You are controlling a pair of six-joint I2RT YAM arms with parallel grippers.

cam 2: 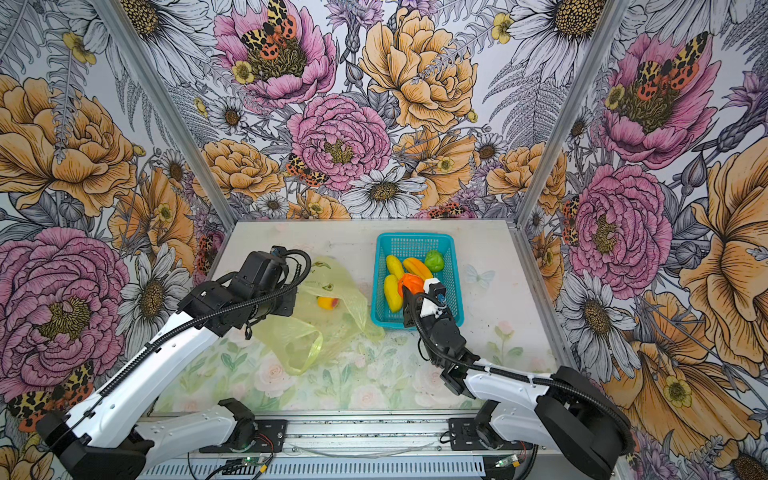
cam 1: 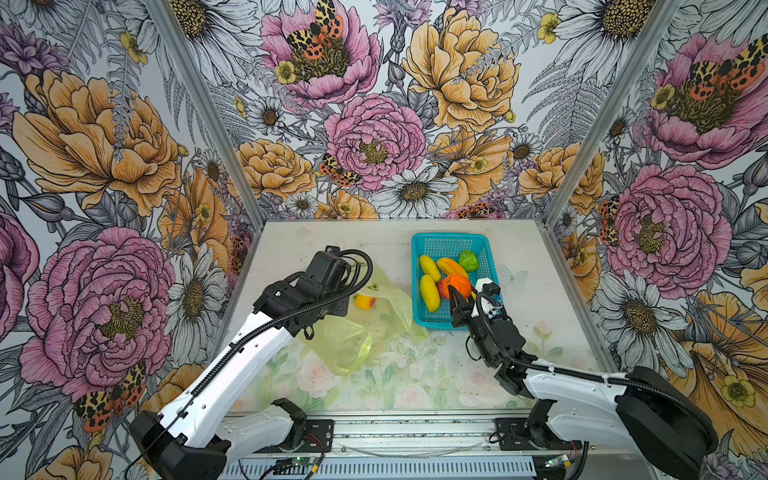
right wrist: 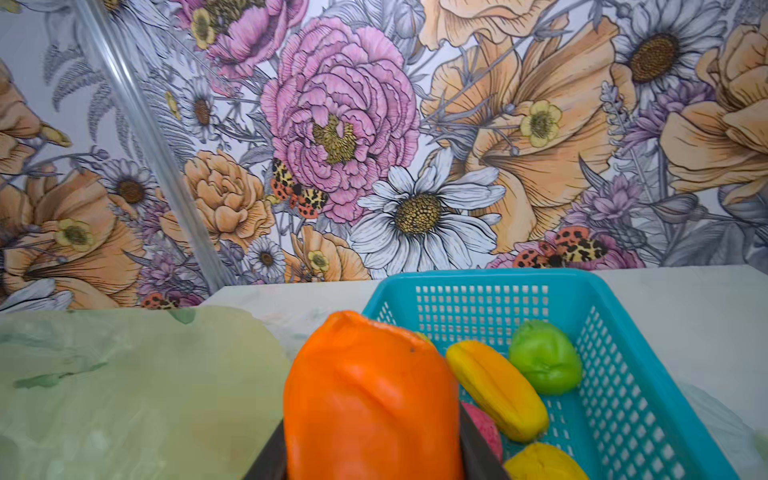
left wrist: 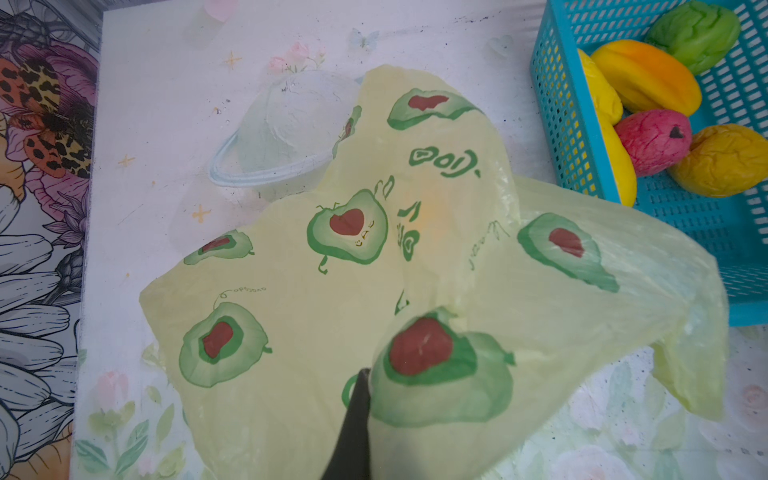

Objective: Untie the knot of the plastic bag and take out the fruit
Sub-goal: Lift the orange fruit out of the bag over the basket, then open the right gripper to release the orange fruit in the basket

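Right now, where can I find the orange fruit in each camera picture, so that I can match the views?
A top view: the orange fruit is right of centre, over the teal basket, in the right pincer.
A top view: same place, over the basket.
Left wrist: not in it; the basket shows.
Right wrist: low centre, large, between the pincer's fingers.
Shared landmark: the teal basket.

The table (cam 1: 544, 299) has a pale top printed with soft roses, green leaves and a butterfly. Two things rest directly on it. A thin yellow-green plastic bag (cam 1: 390, 303) lies crumpled near the middle. A teal perforated basket (cam 1: 449, 245) stands just beside the bag, to its right, toward the back wall.
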